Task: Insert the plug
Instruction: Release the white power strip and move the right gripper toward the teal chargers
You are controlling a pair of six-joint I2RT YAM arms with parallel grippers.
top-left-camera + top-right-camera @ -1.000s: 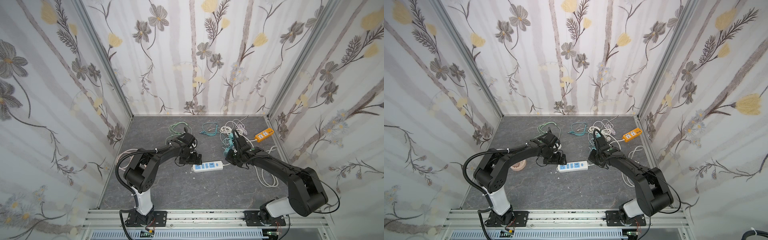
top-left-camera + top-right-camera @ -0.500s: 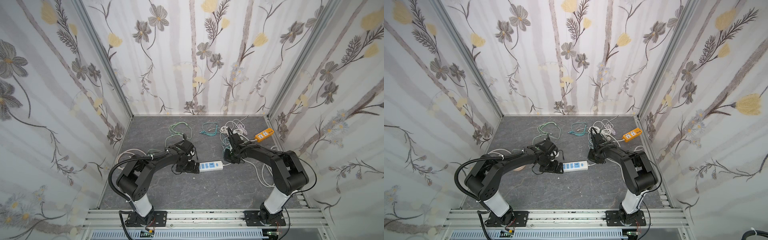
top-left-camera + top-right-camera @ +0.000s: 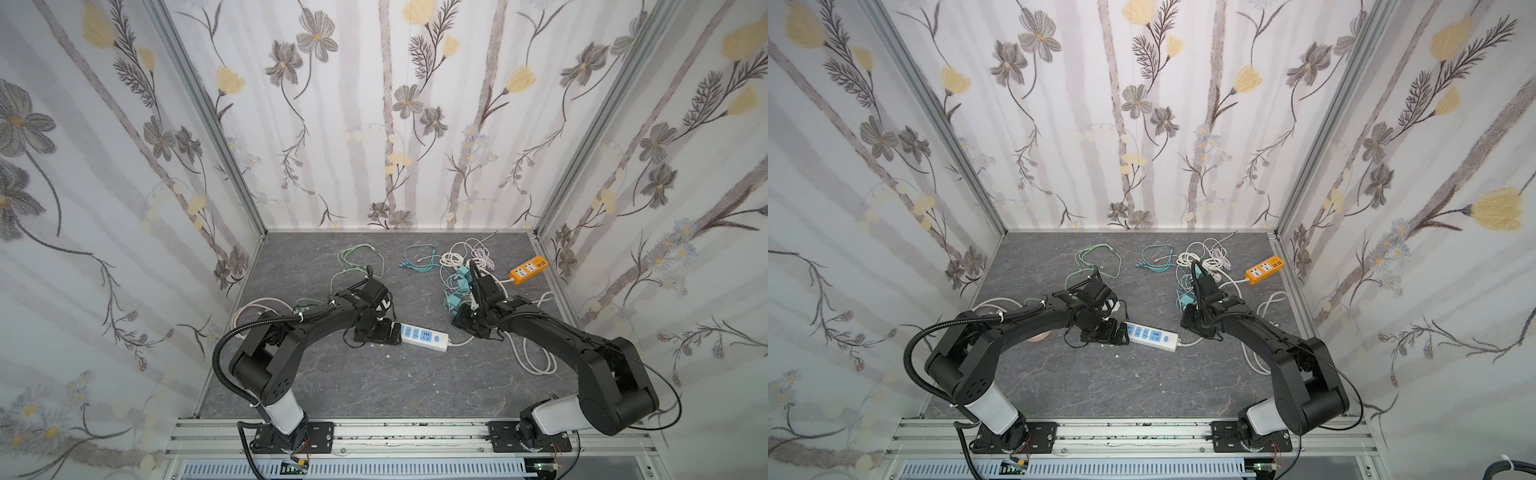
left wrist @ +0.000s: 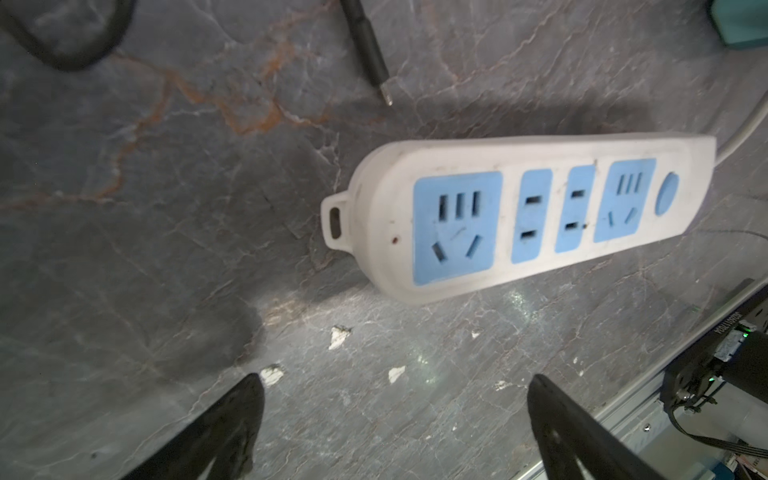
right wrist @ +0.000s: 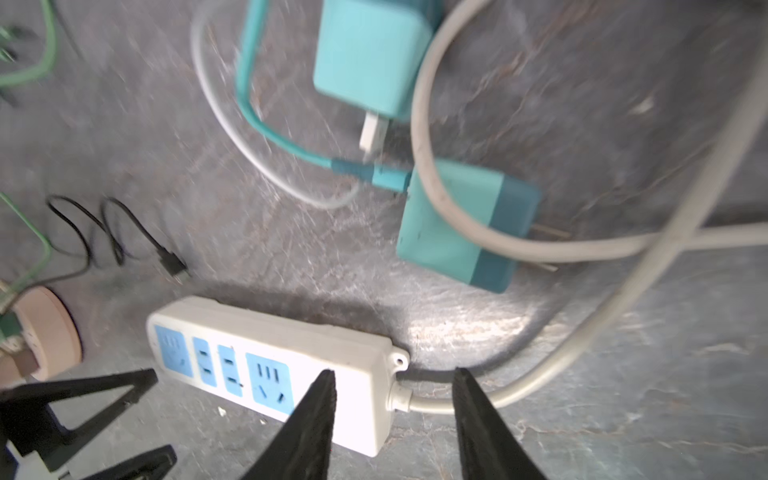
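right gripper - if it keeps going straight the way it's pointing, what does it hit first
Most likely the cord end of the white power strip: in the right wrist view it lies between the fingertips of the open right gripper. Depth is hard to judge, so it might land on the cord.

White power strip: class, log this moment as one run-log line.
white power strip: sockets empty | left gripper: open, empty | right gripper: open, empty, at strip's cord end | teal charger: on table, not plugged in

Blurred teal charger (image 5: 370, 54), cut off by the wrist view's edge
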